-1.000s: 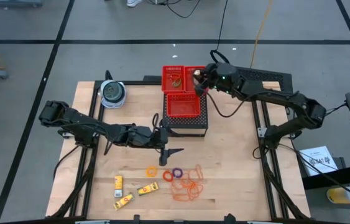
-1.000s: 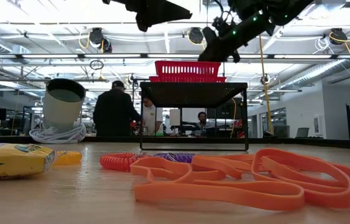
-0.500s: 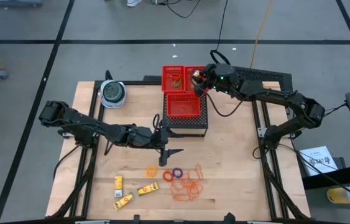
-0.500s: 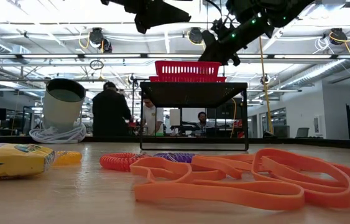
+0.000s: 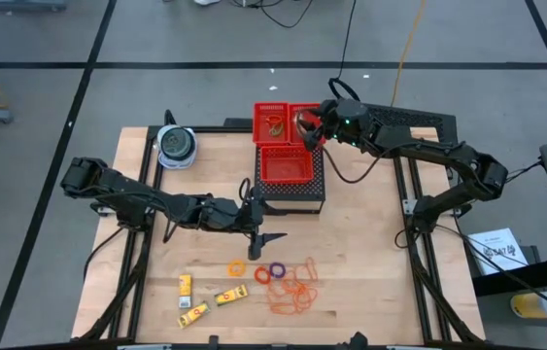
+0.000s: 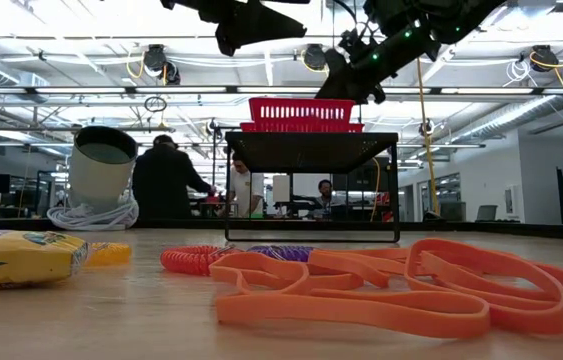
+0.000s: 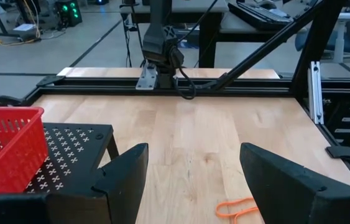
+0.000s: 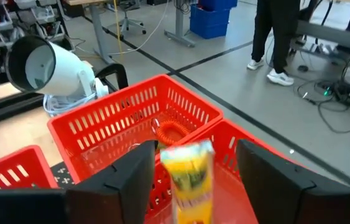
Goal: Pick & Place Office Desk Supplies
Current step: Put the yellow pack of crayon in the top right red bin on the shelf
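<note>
My right gripper [image 5: 310, 124] hovers open over the far right red basket [image 5: 296, 109]. A yellow packet [image 8: 190, 177] shows blurred in the gap between its fingers, above the basket's inside. My left gripper [image 5: 269, 236] stands open above the table in front of the black stand [image 5: 292, 194], holding nothing. On the near part of the table lie an orange ring [image 5: 238, 266], a red ring [image 5: 262, 276], a purple ring [image 5: 276, 269], a heap of orange rubber bands [image 5: 292, 290] and three yellow packets [image 5: 217, 297].
Three red mesh baskets sit on the perforated black stand; the far left one [image 8: 131, 118] holds an orange coil ring [image 8: 171, 132]. A round blue-grey container [image 5: 176, 146] stands at the table's far left. People move in the room behind.
My right gripper has opened in place over the far right basket, letting go of the yellow packet, which now shows blurred between the spread fingers. A person in the room behind has walked to the left.
</note>
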You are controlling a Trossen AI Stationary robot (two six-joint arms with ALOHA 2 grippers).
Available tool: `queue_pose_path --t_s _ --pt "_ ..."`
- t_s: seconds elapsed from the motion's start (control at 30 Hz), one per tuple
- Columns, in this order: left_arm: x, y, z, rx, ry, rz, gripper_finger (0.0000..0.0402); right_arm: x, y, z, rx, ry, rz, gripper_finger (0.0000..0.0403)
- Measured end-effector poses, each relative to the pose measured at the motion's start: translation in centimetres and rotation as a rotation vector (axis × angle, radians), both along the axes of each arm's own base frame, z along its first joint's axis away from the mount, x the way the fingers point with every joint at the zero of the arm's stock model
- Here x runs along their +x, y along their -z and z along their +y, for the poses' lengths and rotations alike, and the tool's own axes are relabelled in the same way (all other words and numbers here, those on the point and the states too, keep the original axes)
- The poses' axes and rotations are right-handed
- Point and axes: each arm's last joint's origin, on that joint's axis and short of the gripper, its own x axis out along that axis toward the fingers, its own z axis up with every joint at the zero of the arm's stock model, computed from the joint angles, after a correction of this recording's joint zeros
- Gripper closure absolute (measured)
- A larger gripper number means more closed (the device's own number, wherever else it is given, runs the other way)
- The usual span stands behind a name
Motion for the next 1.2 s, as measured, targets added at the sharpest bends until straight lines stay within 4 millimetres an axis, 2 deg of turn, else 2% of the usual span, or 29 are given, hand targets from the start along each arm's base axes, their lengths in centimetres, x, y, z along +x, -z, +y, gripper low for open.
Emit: queue_pose_path --t_s 0.4,0.63,0.73,0.9,1.2 --pt "0.0 0.0 0.0 -0.007 -0.002 0.000 0.0135 -0.1 0.0 -0.1 -0.049 0.016 0.039 0.0189" --pt "0.0 0.0 0.0 -0.007 -0.002 0.000 0.0135 0.6 0.1 1.0 -0.009 -0.256 0.013 0.0191" --pt "0.0 0.0 0.0 -0.007 -0.002 0.000 0.0135 0.7 0.0 1.3 0.011 -0.278 -0.007 0.0196" --pt "0.0 0.0 0.0 -0.007 -0.002 0.000 0.0135 0.4 0.2 0.4 0.082 -0.295 -0.043 0.0215" --pt "0.0 0.0 0.0 -0.008 -0.002 0.000 0.0135 2.0 2.4 -0.7 0.107 -0.354 -0.051 0.0241"
